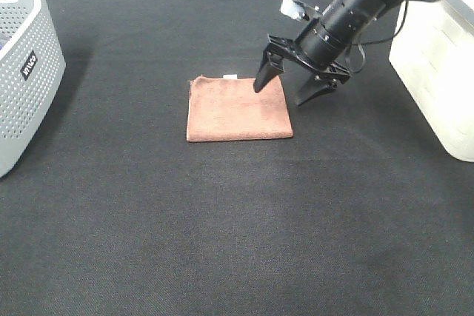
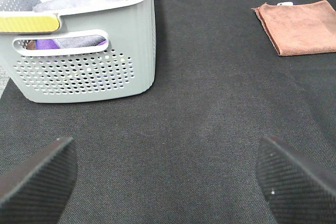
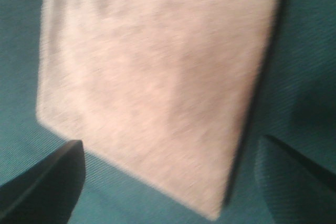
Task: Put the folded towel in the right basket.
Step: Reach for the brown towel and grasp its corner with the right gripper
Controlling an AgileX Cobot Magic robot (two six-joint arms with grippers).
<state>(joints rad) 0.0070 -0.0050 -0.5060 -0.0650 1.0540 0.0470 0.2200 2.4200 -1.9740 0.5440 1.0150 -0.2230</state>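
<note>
A folded brown towel lies flat on the black table. It also shows in the left wrist view and fills the right wrist view. My right gripper is open and hangs just above the towel's far right corner, one finger over the towel, the other beyond its right edge. The right basket is white and stands at the right edge. My left gripper is open and empty; it is out of the exterior high view.
A grey perforated basket stands at the left edge. In the left wrist view this basket holds purple, blue and grey cloths.
</note>
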